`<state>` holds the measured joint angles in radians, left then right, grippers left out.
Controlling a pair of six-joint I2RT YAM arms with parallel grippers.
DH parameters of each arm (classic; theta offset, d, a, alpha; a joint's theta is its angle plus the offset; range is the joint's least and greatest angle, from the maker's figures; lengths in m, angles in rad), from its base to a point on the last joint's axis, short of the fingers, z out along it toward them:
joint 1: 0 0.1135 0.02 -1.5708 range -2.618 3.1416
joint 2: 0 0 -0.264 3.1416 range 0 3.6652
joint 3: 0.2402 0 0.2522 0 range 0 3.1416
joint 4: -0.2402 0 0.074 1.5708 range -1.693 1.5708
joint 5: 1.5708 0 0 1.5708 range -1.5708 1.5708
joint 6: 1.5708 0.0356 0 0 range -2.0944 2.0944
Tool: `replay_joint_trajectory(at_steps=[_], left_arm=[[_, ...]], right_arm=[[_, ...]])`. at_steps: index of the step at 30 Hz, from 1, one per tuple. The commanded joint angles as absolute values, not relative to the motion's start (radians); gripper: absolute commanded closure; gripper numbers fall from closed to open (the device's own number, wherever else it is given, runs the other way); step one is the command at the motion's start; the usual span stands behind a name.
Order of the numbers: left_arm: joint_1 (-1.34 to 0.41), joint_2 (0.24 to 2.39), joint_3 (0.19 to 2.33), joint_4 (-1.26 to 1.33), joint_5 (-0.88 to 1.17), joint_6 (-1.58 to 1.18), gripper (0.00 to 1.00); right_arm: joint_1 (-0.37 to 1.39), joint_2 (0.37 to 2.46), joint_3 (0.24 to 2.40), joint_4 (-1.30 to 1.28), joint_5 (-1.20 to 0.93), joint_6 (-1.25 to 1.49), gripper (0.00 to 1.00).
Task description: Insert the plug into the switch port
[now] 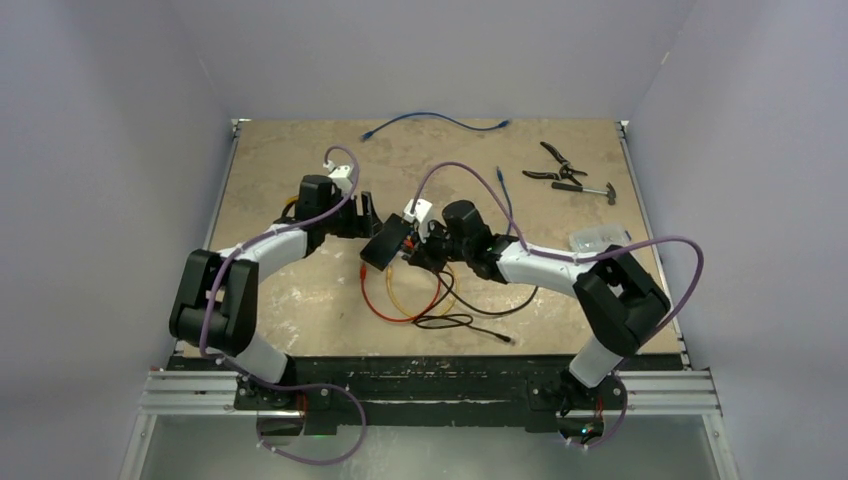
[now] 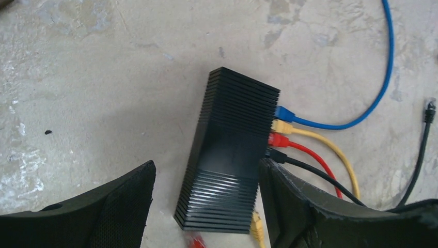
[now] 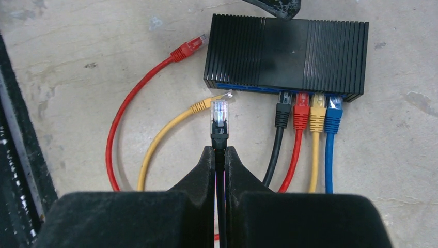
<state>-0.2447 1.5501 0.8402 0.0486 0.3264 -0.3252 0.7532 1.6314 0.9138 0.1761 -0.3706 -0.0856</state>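
pale grey walls close round a scuffed tan worktop point(image 1: 300, 310). near its middle lies the switch point(image 1: 385, 243), a flat ribbed black box. from above it is partly covered by both arms, so its sockets cannot be seen there.

left pincer point(image 1: 365, 215) hangs over the switch with its jaws wide. in its own wrist view point(image 2: 206, 170) one padded finger stands clear of the switch point(image 2: 230, 155) on one side. the other sits right against the opposite long edge, and whether it touches is hard to tell. both fingers are cut off by the lower frame edge.

right pincer point(image 3: 220, 152) is closed tight on the plug point(image 3: 219, 116), gripping the black boot and lead just behind its clear tip. the plug points at the switch point(image 3: 286, 51) but stays apart from it, off to the side of the occupied sockets.

four leads are already seated side by side: black lead point(image 3: 282, 114), red lead point(image 3: 301, 114), yellow lead point(image 3: 317, 116) and blue lead point(image 3: 333, 118). the socket row is in shadow under the casing, so the free ports are hard to make out.

a loose red plug point(image 3: 188, 47) and a loose yellow plug point(image 3: 209, 103) lie on the worktop near the switch's end. pliers point(image 1: 555, 165) and a small hammer point(image 1: 590, 188) rest far right. beside them is something clear, too blurred to name.
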Motion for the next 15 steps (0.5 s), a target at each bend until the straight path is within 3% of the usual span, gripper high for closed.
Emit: replay_joint_trajectory(at_steps=[1, 6, 15], left_arm=[[-0.216, 1.637, 0.91, 0.064, 0.4, -0.311, 0.32], [-0.207, 1.742, 0.953, 0.038, 0.479, -0.31, 0.39], [-0.207, 1.796, 0.952, 0.03, 0.521, -0.301, 0.4]], right_arm=[[0.79, 1.679, 0.976, 0.184, -0.259, -0.079, 1.0], [0.81, 1.726, 0.977, 0.21, -0.206, -0.066, 1.0], [0.827, 1.803, 0.981, 0.246, -0.127, -0.036, 1.0]])
